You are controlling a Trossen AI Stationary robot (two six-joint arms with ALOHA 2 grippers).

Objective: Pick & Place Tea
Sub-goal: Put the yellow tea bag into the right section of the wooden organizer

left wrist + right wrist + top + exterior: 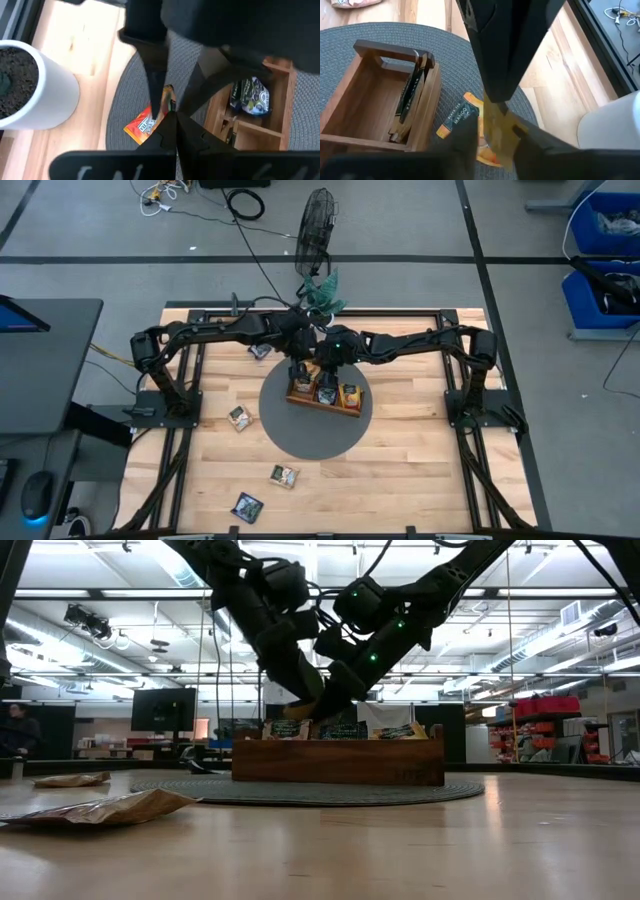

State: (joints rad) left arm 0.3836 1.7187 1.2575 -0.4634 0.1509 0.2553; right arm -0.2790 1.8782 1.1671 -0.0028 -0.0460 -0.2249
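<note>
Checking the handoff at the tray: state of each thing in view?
left claw: shut on orange sachet
right claw: closing round the same sachet
orange sachet: pinched, above the mat
wooden tray: on mat, sachets standing in it
loose sachets: flat on table

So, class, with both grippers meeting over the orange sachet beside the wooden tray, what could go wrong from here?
1. The left gripper, shut on the orange-yellow tea sachet, and the closing right gripper pinch the same sachet: it could tear or slip.
2. Both arms crowd beside the brown compartmented wooden tray; a bump might shift it.
3. The white plant pot stands close and could be knocked.
</note>
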